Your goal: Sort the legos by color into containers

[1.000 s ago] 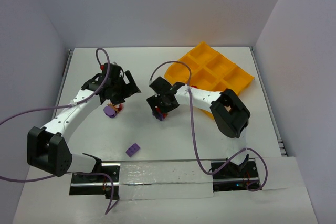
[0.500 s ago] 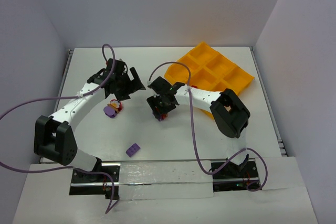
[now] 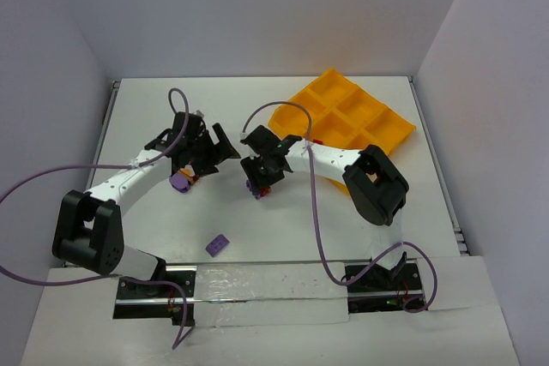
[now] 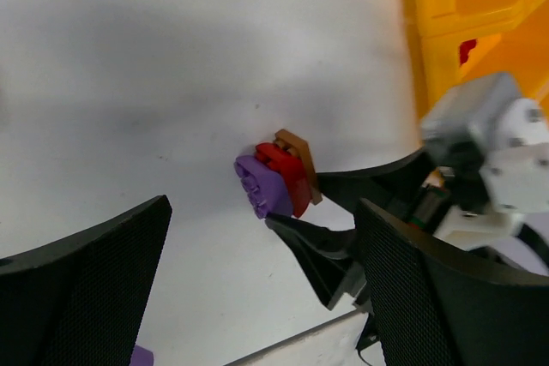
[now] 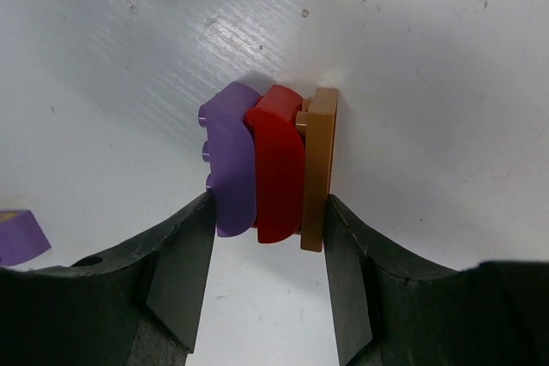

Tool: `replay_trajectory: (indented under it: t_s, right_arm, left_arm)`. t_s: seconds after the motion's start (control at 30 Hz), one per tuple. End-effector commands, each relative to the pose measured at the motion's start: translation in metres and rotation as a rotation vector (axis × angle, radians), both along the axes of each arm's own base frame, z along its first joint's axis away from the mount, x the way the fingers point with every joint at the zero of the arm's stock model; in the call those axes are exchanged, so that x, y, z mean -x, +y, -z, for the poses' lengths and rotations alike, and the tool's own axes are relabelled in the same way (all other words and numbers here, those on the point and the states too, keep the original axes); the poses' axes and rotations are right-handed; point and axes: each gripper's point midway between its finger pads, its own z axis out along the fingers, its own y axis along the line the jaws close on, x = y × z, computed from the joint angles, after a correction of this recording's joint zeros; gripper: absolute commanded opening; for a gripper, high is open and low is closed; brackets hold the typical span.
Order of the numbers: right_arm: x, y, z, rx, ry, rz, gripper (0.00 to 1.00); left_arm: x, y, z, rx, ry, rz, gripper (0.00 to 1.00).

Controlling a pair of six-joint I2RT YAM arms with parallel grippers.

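My right gripper is shut on a small stack of legos: a purple, a red and a brown brick side by side, pinched between my two fingers low over the white table. The same stack shows in the left wrist view. My left gripper is open and empty just left of the right gripper, its jaws wide apart. A purple and red cluster lies under the left arm. A single purple brick lies near the front. The orange-yellow tray stands at the back right.
The tray's corner shows in the left wrist view, with a small red piece on it. Another purple piece lies left of the right gripper. Grey walls close in the table on three sides.
My left gripper has swung right and down toward the right gripper. The right gripper has shifted slightly left, and has just closed on the stack.
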Motion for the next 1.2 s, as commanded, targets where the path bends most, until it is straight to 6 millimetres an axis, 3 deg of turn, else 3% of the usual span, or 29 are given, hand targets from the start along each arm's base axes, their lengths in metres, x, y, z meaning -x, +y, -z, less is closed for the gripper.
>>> replay_trajectory:
  t_s: [0.0, 0.1, 0.2, 0.27, 0.37, 0.5, 0.93, 1.17]
  right_arm:
    - [0.0, 0.012, -0.018, -0.078, -0.016, 0.0, 0.53]
    - [-0.001, 0.013, -0.02, -0.087, -0.011, 0.015, 0.62]
    - [0.0, 0.012, -0.016, -0.072, -0.001, 0.019, 0.85]
    - [-0.002, 0.01, -0.011, -0.051, 0.001, 0.022, 0.89]
    - [-0.002, 0.008, -0.007, -0.037, 0.0, 0.021, 0.87]
    - [-0.004, 0.008, -0.005, -0.031, -0.006, 0.017, 0.75]
    - [-0.002, 0.009, 0.009, -0.003, 0.007, 0.008, 0.79]
    - [-0.003, 0.01, 0.011, -0.001, 0.007, 0.016, 0.62]
  left_arm:
    - [-0.001, -0.013, -0.007, 0.176, -0.033, 0.022, 0.95]
    - [0.003, -0.012, 0.006, 0.206, -0.007, 0.009, 0.94]
    - [0.005, -0.01, 0.014, 0.2, 0.02, -0.003, 0.94]
    - [0.005, -0.007, 0.015, 0.184, 0.019, -0.008, 0.94]
    - [0.002, -0.006, 0.01, 0.171, 0.009, -0.011, 0.95]
    - [0.0, -0.005, 0.009, 0.164, 0.011, -0.013, 0.95]
    - [-0.001, 0.007, 0.01, 0.155, 0.012, -0.038, 0.97]
    - [0.003, 0.01, 0.011, 0.163, 0.022, -0.046, 0.99]
